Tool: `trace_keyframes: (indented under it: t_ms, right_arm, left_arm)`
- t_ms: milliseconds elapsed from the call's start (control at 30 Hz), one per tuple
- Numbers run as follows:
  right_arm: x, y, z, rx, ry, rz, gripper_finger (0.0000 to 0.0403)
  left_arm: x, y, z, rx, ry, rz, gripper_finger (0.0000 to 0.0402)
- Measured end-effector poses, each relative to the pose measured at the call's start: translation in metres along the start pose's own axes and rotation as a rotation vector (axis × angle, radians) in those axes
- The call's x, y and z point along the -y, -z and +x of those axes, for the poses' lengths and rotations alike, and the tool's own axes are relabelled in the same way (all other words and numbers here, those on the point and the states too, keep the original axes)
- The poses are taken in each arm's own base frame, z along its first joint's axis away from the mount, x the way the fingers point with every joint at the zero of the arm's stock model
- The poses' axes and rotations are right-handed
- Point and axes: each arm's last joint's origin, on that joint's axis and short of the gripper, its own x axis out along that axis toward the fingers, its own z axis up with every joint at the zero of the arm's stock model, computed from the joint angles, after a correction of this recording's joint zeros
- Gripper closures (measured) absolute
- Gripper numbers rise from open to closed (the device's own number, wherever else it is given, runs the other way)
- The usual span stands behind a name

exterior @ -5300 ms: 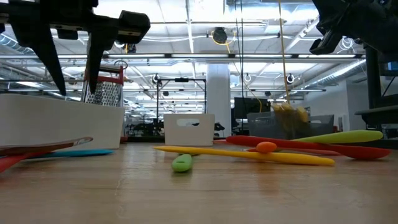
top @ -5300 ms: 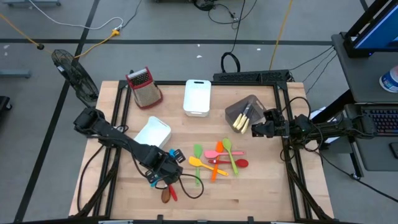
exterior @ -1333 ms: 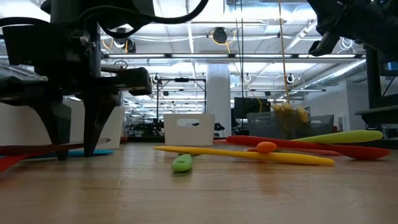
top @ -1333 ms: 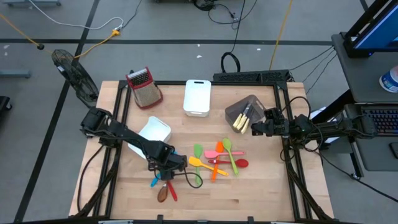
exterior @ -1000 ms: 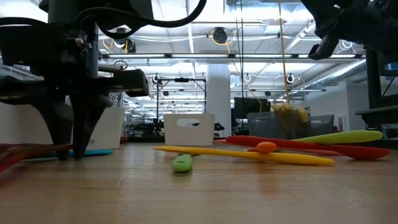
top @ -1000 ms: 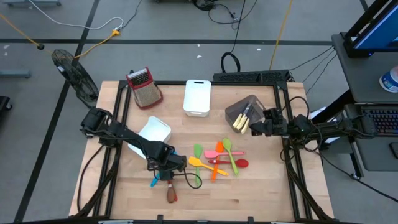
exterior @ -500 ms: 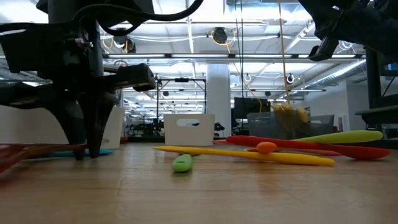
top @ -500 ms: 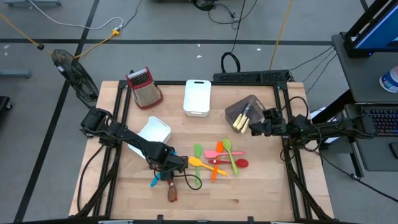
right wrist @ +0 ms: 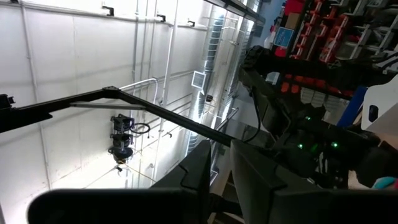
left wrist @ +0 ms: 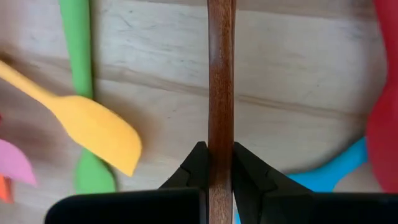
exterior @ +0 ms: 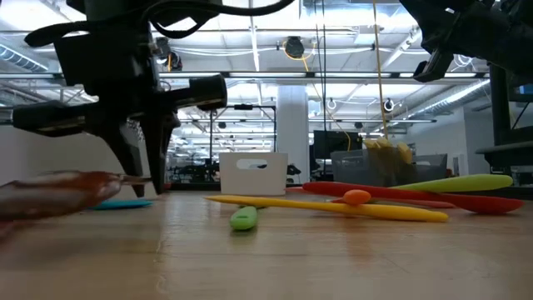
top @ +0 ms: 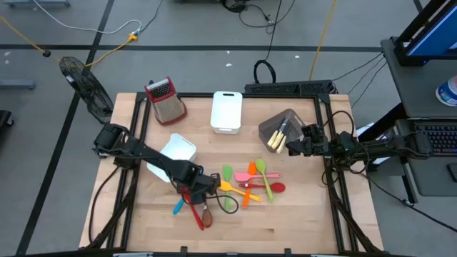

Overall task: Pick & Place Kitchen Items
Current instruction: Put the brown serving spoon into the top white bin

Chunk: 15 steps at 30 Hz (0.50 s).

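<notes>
Utensils (top: 251, 182) lie before the bin (top: 227, 111).

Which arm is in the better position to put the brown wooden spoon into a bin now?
The left. Its tool is already shut on the brown wooden spoon, beside the near white bin. The right tool waits at the grey bin, away from the spoon.

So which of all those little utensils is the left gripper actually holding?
The brown wooden utensil: the left gripper is shut on its handle, while the other coloured utensils lie loose on the table.
</notes>
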Motion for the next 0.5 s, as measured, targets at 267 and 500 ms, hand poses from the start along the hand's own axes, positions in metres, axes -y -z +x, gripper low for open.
trace_keyframes:
  t_ms: [267,500]
  right_arm:
    - [0.0,0.0001,0.0,-0.003,-0.001,0.0,0.0344]
    - [0.0,0.0001,0.0,-0.003,-0.001,0.0,0.0344]
  left_arm:
    - [0.0006,0.0009,0.0,0.02,0.02,-0.035,0.0373]
    - [0.0002,0.0012,-0.0004,0.023,0.02,-0.073,0.0373]
